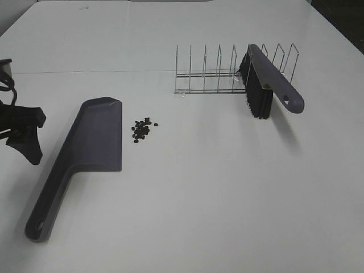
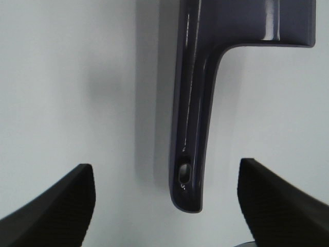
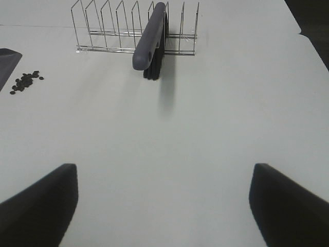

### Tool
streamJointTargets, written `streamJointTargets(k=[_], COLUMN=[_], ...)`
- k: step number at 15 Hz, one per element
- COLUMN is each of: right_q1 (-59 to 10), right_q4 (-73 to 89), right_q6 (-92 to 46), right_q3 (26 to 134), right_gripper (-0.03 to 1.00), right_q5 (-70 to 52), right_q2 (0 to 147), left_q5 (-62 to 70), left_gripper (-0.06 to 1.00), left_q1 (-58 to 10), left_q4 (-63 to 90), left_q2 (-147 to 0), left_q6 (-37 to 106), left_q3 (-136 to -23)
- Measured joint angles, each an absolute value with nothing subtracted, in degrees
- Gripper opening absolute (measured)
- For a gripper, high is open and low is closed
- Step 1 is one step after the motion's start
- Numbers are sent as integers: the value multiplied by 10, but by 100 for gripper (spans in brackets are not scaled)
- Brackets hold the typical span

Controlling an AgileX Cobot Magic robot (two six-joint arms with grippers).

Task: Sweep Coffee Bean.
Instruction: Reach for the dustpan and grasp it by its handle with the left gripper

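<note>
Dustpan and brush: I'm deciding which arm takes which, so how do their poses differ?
The dustpan lies flat on the table; the brush leans in the wire rack, bristles down. The dustpan sits beside the coffee beans; the brush stands far right of them. Both are dark purple-grey plastic.

On my white counter (image 1: 227,205) a dark purple-grey dustpan (image 1: 96,139) lies flat on my left side, pan end farther off, its handle (image 2: 193,128) slanting back toward the near edge, with a hanging hole (image 2: 183,172) at its tip. Farther back on my right stands a wire rack (image 1: 205,77) of upright dividers. A brush (image 1: 273,77) rests in one of its slots, black bristles (image 1: 257,99) down, its handle sticking out of the rack's front
</note>
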State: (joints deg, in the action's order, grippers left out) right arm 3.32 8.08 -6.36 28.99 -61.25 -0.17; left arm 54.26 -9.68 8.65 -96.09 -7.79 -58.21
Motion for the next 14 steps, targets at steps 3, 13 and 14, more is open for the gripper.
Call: streamJointTargets(k=[3, 13, 14], right_q1=[33, 33, 33], right_q4=[81, 81, 81], right_q6=[-64, -64, -64], right_q3=[290, 290, 290], right_gripper=[80, 80, 80], right_q5=[-612, -612, -612], right_q2=[-2, -2, -2], left_q5=[515, 426, 421], left_gripper=[72, 72, 72], left_q1=[-124, -156, -156], left_q4=[83, 69, 69], left_q2=[-998, -1101, -1109], left_q6=[-90, -105, -105], left_q3=[-582, -583, -583])
